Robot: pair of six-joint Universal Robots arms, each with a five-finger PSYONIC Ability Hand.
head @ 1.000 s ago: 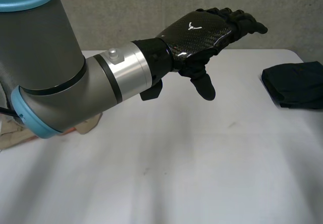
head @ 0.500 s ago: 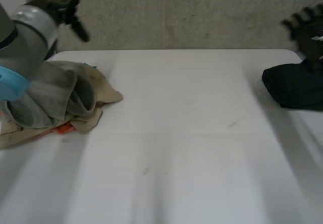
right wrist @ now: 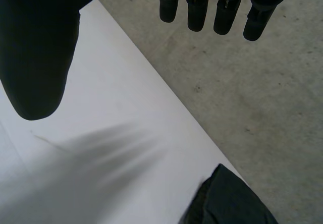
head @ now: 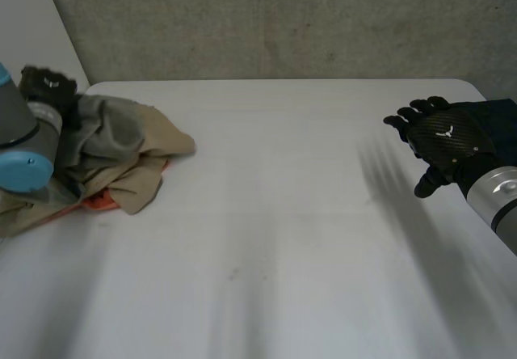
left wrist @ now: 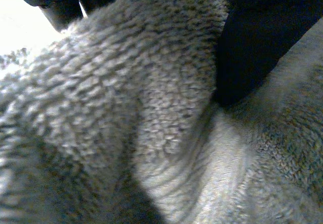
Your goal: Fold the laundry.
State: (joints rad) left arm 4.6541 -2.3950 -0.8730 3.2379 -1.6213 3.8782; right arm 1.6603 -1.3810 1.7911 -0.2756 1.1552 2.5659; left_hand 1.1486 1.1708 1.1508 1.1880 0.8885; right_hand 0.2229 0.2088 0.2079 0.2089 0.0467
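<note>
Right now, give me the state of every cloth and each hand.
Left hand: resting on the grey cloth, hold unclear.
Right hand: open, empty, above the table.
Grey cloth: crumpled, on top of the tan one.
Tan cloth: crumpled, unfolded, under the grey one.
Dark cloth: lying by the table's edge, untouched.

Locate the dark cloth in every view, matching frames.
Head view: dark cloth near the white table edge, behind the right hand.
Right wrist view: dark cloth at that edge, beyond the fingertips.
Left wrist view: grey knit cloth against the left hand.
Shared landmark: the white table edge.
</note>
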